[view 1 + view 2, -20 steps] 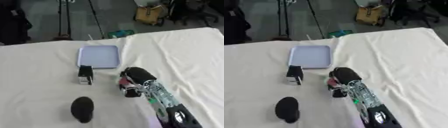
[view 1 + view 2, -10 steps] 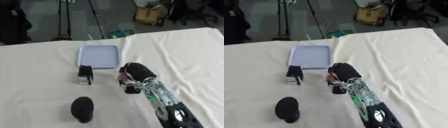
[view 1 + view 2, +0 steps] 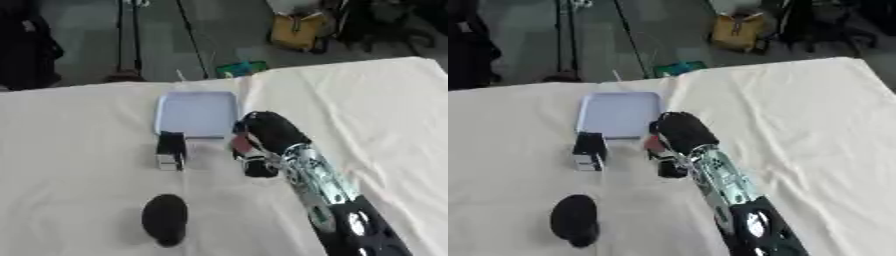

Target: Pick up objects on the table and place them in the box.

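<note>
Table (image 3: 79, 200) covered w/ cream cloth, wrinkled. Shallow pale-blue box (image 3: 197, 112) lying flat at centre-far, open side up, nothing visible inside.

Right hand (image 3: 267, 131) reaching in from lower right along a black-and-silver forearm, positioned just beside box's near-right corner. Fingers curled downward around a small object (image 3: 241, 145), reddish part showing at hand's left side, dark part below; object's identity unclear. Contact btwn object and cloth cannot be determined; hand blocks the view.

Small black-and-white block (image 3: 170, 150) standing on cloth directly in front of box's near-left corner, apart from the hand, close to box edge but touching or not unclear.

Dark oval item (image 3: 164, 219) lying on cloth nearer the robot, well apart from box and block.

Left hand: not seen in either view.

Floor beyond far table edge, w/ yellow bag (image 3: 302, 32) and tripod legs (image 3: 131, 40).
</note>
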Controlling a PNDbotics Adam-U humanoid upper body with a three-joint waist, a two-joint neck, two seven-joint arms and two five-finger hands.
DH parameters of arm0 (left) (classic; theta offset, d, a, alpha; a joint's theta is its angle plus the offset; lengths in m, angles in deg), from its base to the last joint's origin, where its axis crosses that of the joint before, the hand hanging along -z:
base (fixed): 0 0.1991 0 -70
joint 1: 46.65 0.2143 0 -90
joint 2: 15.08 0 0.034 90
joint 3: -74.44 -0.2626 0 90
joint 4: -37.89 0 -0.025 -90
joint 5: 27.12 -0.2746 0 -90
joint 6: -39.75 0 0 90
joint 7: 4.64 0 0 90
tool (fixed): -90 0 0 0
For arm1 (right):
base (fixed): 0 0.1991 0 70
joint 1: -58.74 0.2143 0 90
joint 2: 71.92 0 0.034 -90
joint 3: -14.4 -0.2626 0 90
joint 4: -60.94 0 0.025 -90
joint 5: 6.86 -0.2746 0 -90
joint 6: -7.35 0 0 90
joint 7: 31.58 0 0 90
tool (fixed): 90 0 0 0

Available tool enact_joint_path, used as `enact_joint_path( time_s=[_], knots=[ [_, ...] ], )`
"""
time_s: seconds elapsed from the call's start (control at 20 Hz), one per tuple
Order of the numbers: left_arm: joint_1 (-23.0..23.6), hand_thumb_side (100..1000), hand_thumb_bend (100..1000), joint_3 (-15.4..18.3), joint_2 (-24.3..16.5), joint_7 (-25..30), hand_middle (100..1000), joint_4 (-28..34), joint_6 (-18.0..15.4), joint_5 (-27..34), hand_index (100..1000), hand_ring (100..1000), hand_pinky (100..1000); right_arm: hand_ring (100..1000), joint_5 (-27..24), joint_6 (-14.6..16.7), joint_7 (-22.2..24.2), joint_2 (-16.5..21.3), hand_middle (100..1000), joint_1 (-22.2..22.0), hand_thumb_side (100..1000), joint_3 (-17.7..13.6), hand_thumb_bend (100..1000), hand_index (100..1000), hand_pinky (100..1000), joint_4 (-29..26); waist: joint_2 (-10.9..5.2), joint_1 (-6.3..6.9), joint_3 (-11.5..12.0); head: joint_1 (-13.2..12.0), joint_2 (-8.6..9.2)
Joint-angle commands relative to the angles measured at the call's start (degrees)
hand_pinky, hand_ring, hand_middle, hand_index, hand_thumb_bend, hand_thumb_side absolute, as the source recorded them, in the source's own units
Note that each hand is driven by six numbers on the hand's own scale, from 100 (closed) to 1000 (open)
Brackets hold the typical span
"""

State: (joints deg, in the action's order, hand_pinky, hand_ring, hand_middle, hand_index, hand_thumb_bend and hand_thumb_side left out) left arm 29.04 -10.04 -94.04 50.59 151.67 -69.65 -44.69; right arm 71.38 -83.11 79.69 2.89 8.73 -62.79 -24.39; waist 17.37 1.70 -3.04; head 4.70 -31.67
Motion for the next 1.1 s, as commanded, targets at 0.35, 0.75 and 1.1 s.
enact_joint_path(
  time_s=[0.35,0.75,1.1],
  knots=[
    [-0.46,864,100,-0.16,-0.32,0.43,797,0.81,-0.07,0.39,673,698,662,802,1.15,-0.17,-1.11,-1.34,465,6.9,209,-0.23,100,687,836,2.25,-1.27,0.11,0.9,0.13,0.79],
    [-0.52,864,100,-0.54,0.37,0.89,798,0.81,-0.15,0.91,673,700,664,801,4.02,-0.9,-2.6,-4.44,458,12.15,234,-2.51,100,685,842,11.22,-1.0,0.84,2.06,1.2,1.07],
    [-0.49,864,100,-0.86,1.06,1.44,800,0.81,-0.19,1.54,674,702,666,804,7.73,-2.32,-5.67,-6.66,457,16.21,251,-6.05,100,686,848,20.49,-0.8,1.72,3.2,2.37,1.58]
  ],
)
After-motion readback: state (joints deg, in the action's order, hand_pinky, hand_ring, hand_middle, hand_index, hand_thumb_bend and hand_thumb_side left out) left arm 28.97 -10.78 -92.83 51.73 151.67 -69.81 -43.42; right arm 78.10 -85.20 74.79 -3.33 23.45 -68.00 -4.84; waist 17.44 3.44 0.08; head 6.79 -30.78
